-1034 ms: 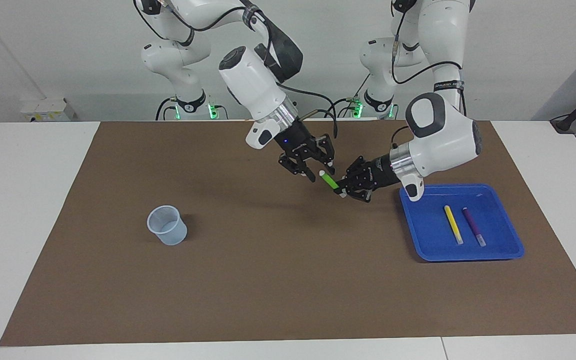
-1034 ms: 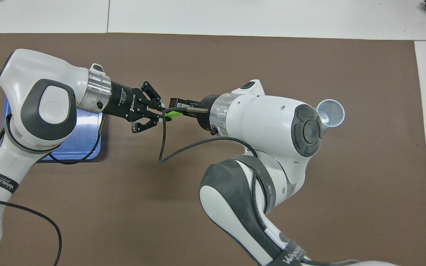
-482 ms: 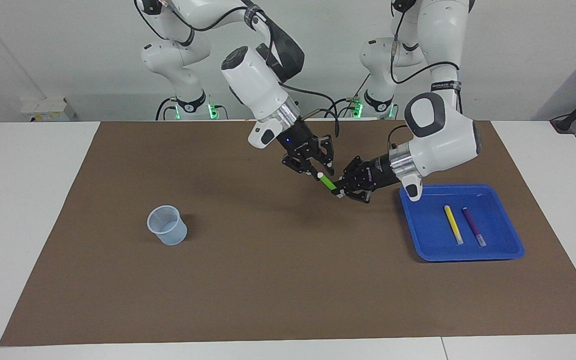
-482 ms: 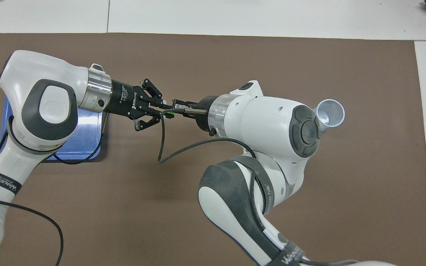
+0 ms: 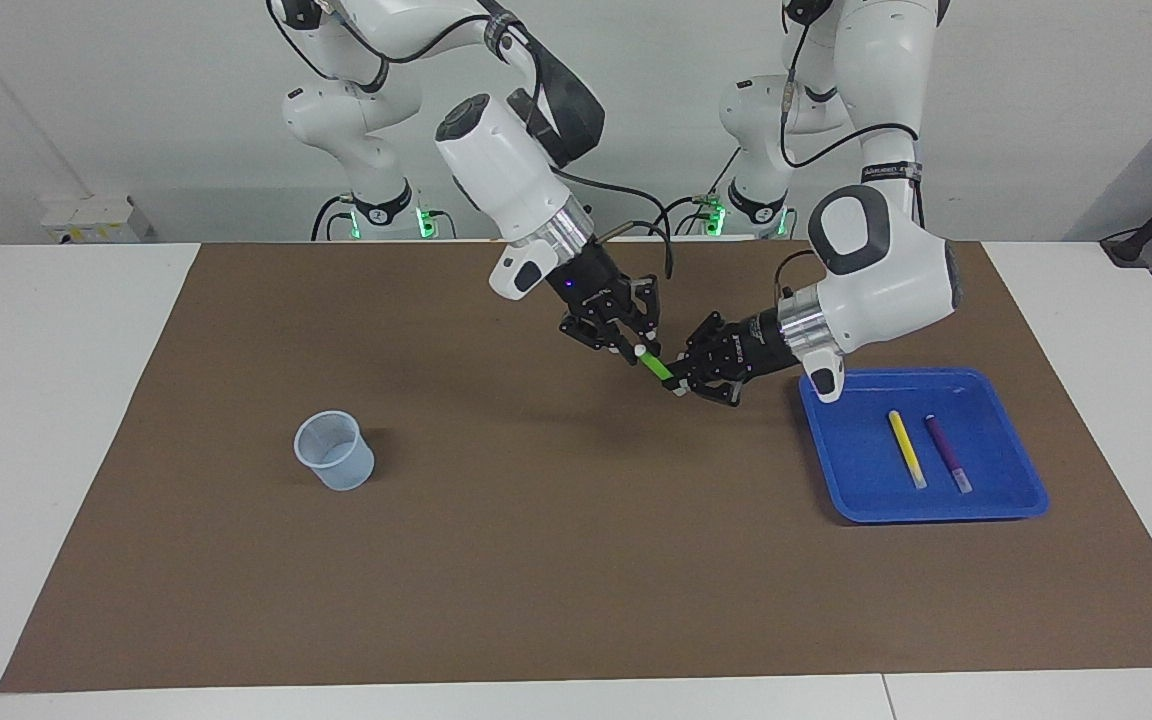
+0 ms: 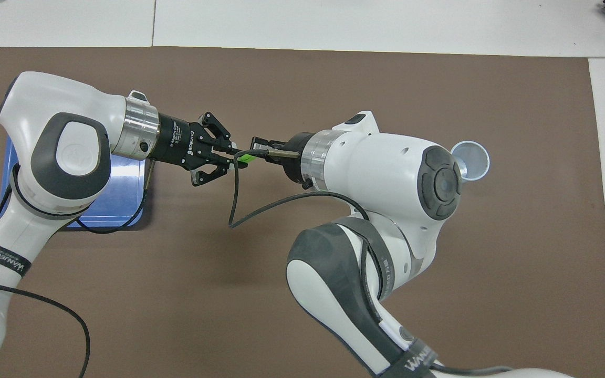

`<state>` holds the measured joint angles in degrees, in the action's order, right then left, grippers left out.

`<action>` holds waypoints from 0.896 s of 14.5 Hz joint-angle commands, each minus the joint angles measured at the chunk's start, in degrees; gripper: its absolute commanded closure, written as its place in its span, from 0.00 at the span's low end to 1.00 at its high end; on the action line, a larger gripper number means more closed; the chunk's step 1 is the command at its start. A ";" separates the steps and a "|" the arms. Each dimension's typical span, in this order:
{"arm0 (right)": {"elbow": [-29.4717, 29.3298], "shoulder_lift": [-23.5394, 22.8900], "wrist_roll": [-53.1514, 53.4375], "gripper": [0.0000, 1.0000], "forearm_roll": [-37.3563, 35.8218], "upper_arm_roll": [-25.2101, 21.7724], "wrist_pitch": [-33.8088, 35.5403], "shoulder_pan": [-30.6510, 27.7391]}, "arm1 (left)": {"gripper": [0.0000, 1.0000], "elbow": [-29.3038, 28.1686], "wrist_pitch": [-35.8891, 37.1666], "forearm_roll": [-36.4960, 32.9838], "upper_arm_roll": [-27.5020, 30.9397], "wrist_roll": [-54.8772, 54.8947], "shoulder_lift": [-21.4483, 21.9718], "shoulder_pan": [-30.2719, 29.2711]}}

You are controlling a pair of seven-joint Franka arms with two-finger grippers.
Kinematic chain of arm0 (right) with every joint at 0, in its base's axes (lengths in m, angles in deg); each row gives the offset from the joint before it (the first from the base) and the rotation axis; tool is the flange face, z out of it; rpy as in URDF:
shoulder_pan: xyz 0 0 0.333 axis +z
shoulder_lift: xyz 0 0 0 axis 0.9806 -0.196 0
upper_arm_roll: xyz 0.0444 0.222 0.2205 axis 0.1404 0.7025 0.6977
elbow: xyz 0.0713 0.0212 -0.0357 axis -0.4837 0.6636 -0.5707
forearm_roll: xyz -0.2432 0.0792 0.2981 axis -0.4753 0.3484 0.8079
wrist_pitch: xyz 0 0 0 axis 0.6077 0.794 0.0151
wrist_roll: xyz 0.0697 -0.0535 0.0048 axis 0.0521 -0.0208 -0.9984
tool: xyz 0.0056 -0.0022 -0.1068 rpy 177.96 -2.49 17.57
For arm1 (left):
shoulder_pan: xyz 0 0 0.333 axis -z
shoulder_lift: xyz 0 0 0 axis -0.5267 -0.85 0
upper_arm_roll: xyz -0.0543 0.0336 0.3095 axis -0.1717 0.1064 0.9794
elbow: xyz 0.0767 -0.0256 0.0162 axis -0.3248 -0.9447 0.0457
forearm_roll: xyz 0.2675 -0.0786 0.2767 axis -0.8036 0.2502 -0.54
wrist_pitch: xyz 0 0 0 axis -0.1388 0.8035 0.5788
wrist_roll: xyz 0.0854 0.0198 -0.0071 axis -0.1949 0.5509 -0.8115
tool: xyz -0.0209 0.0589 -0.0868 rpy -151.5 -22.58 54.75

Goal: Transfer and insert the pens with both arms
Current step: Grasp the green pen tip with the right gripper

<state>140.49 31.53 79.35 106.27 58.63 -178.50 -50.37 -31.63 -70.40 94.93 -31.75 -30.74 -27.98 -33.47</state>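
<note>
Facing view: both grippers meet in the air over the middle of the brown mat (image 5: 556, 560), with the green pen (image 5: 652, 366) slanting between them.
Left gripper (image 5: 684, 379): reaches in from the tray's end, fingers clamped on the lower end of the green pen.
Right gripper (image 5: 633, 347): angled down at the pen's upper, whitish cap end; its fingers are at the cap, but whether they are pressed on it cannot be told.
Overhead view: left gripper (image 6: 233, 159) and right gripper (image 6: 256, 147) point at each other, a short piece of green pen (image 6: 247, 157) showing between them.
Yellow pen (image 5: 906, 448): lies in the blue tray (image 5: 841, 480), at the left arm's end of the mat.
Purple pen (image 5: 947, 452): lies in the same tray, just beside the yellow one, apart from it.
Cup (image 5: 334, 451): clear plastic, upright on the mat toward the right arm's end, well apart from the grippers.
</note>
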 commanded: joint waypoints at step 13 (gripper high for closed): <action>-1.51 -0.37 -1.15 1.00 -1.20 0.43 0.13 -0.47 | 0.00 -1.51 -1.76 0.24 0.66 0.15 2.09 1.51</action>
<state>139.92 31.49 79.20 105.85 58.71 -178.43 -50.50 -31.65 -71.08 94.92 -31.73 -30.75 -27.69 -32.82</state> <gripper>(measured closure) 0.819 0.564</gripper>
